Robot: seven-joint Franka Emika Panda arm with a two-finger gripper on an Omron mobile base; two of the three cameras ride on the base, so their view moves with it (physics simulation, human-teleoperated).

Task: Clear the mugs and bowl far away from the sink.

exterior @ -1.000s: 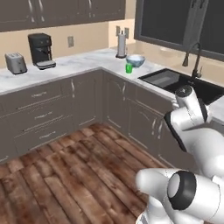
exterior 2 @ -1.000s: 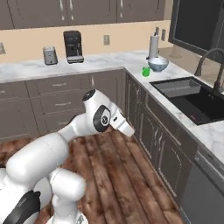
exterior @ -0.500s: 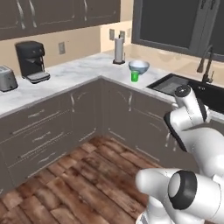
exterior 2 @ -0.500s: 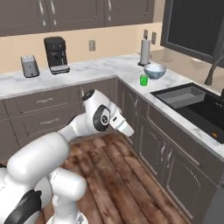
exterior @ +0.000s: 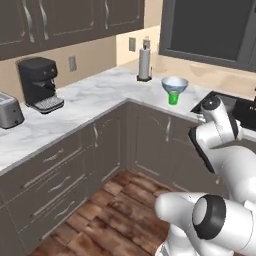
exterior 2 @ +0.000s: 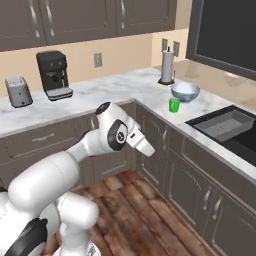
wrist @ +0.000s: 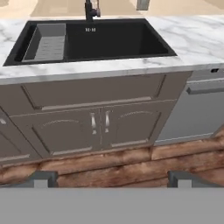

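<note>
In the hand view we see the gripper [wrist: 112, 179] with its 2 dark fingertips [wrist: 41, 178] standing far apart at the bottom corners of the frame, nothing between them. Ahead of it, across the upper part of that frame, lies the black sink [wrist: 94, 41], recessed in the marble counter [wrist: 197, 37]. The ribbed grey tray [wrist: 46, 41] sits in the left end of the basin, and the foot of the dark faucet [wrist: 89, 9] rises at the top centre. Below the counter edge we see grey cabinet doors [wrist: 98, 124], a dishwasher front [wrist: 194, 111] at the right, and the wooden floor [wrist: 113, 164] across the lower middle.

In the right base view the bowl [exterior 2: 185, 91] stands on the counter in the upper right of the frame, with the green mug [exterior 2: 173, 105] just beside it, toward the lower left. The sink shows further right, at the frame's right edge. A paper towel roll [exterior 2: 167, 67] stands above the bowl, a coffee machine [exterior 2: 53, 75] and a toaster [exterior 2: 18, 91] in the upper left.

In the left base view the bowl appears right of centre in the upper half, the green mug directly below it, touching or nearly so; we cannot tell which. We cannot make out the white mug.
</note>
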